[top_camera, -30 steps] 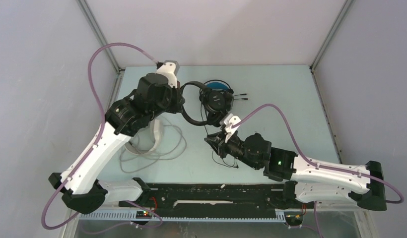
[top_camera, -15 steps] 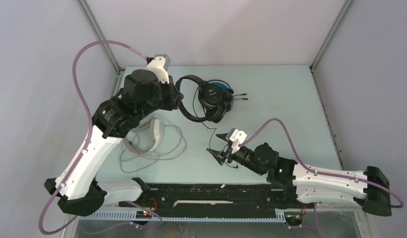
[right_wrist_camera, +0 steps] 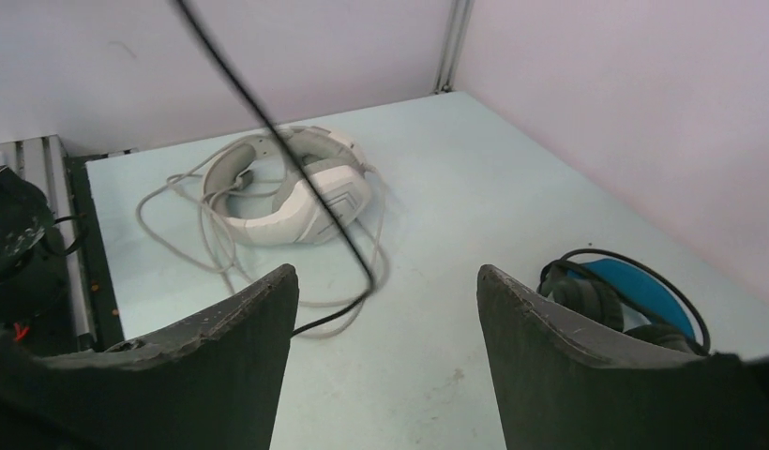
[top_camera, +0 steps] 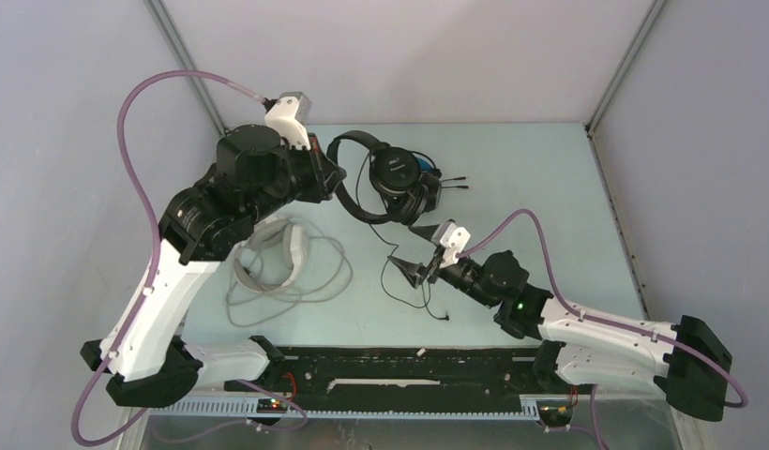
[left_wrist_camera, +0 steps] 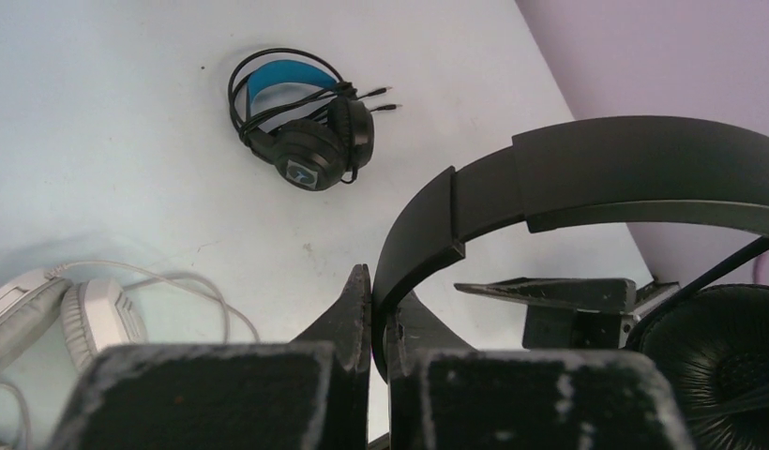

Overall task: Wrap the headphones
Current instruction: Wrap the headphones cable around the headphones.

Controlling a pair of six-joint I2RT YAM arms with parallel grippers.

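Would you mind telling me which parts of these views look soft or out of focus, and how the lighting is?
Left wrist: the near jaws pinching the black headband are blurred, the blue-banded headset beyond is sharp. Right wrist: jaws soft, the white headset crisp. Top external: even light, faint shadows, no glare.

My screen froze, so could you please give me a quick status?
Left gripper shut on black headphones, at the headband. Right gripper open, black cable hanging loose in front of it. White headphones unwrapped, blue pair wrapped.
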